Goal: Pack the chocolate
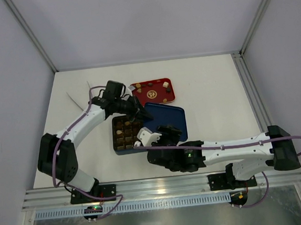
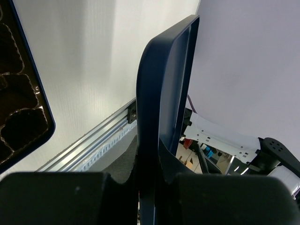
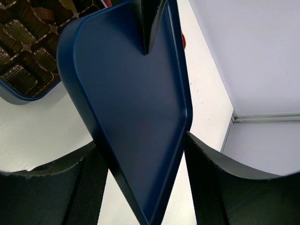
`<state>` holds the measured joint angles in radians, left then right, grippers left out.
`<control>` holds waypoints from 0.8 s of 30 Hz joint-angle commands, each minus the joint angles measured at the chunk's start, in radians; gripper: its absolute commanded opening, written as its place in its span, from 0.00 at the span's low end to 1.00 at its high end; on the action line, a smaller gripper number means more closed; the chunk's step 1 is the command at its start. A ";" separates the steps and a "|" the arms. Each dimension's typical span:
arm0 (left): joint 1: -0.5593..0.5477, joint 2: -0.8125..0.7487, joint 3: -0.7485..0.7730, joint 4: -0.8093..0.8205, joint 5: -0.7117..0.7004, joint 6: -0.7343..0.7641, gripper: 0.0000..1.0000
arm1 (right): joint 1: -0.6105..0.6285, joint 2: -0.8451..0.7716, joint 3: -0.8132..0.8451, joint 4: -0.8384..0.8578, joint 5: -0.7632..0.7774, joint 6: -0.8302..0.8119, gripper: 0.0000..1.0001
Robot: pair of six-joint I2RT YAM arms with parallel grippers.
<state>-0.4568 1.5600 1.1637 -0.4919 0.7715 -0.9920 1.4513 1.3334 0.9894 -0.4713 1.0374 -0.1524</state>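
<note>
Chocolate pieces [image 1: 165, 83] lie on a red tray [image 1: 141, 97], and more chocolate [image 1: 120, 131] sits in the dark gridded box [image 1: 116, 147]. The navy lid [image 1: 172, 116] hangs tilted over the box's right side. My left gripper [image 1: 135, 109] is shut on its far-left rim; in the left wrist view the lid [image 2: 164, 93] runs edge-on between the pinched fingers of the left gripper [image 2: 150, 180]. My right gripper [image 1: 160, 134] straddles the lid's near corner. In the right wrist view the lid [image 3: 136, 103] fills the right gripper [image 3: 143, 152], the fingers still closing around it.
The gridded box [image 3: 21, 79] shows at the upper left of the right wrist view, and its rim [image 2: 42, 108] at the left of the left wrist view. Aluminium rails [image 1: 248, 83] run along the table's right and near edges. White walls enclose the table.
</note>
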 commanded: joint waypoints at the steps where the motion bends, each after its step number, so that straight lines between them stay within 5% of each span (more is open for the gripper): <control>1: 0.006 -0.064 -0.010 0.001 0.069 0.001 0.00 | 0.006 0.009 0.006 0.092 0.049 -0.099 0.63; 8: 0.007 -0.077 -0.010 0.003 0.098 0.004 0.01 | 0.006 0.024 -0.008 0.144 0.059 -0.177 0.46; 15: 0.015 -0.095 -0.006 0.001 0.121 0.030 0.11 | 0.006 0.046 -0.014 0.175 0.085 -0.231 0.04; 18: 0.024 -0.118 0.004 -0.002 0.112 0.053 0.41 | 0.006 0.052 -0.005 0.181 0.102 -0.260 0.04; 19: 0.026 -0.123 0.013 -0.011 0.086 0.068 0.59 | 0.006 0.052 0.008 0.177 0.104 -0.263 0.04; 22: 0.036 -0.129 0.089 -0.129 0.008 0.170 0.79 | 0.006 0.036 0.040 0.151 0.099 -0.257 0.04; 24: 0.062 -0.136 0.134 -0.166 -0.061 0.199 0.82 | 0.006 0.021 0.054 0.120 0.092 -0.236 0.04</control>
<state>-0.4255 1.4681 1.2156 -0.5835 0.7872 -0.8898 1.4555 1.3937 0.9783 -0.3470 1.0832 -0.3878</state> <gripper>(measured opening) 0.810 0.148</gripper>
